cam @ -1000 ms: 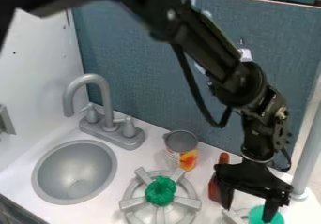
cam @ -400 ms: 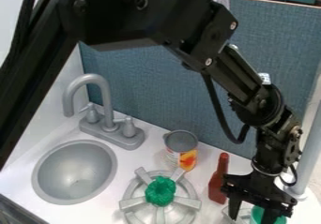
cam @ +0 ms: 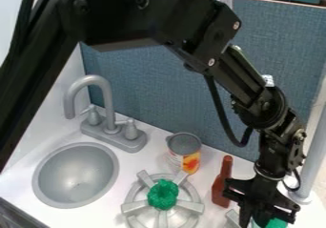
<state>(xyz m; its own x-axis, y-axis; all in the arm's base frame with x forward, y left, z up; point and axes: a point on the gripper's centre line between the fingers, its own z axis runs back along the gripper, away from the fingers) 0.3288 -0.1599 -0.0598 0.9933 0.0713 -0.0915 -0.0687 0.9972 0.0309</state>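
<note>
Black robot arm: being seen from upper left down to lower right of the frame.
Blue-grey panel: being crossed by the arm across the upper middle and right.
White counter: being spread across the lower frame.
Sink bowl: being set into the counter, lower left.
Grey burner: being placed at bottom centre.
Faucet: being mounted behind the bowl, left of centre.
Gripper: being lowered at the lower right corner, right at the green item; the claw is being closed on it, its end being cut off by the bottom edge.
Tin can: being stood upright behind the burner.
Red-brown bottle: being stood just left of the gripper.
Green lump: being borne by the burner, at its middle.
Green item: being partly hidden by the gripper, bottom right.
</note>
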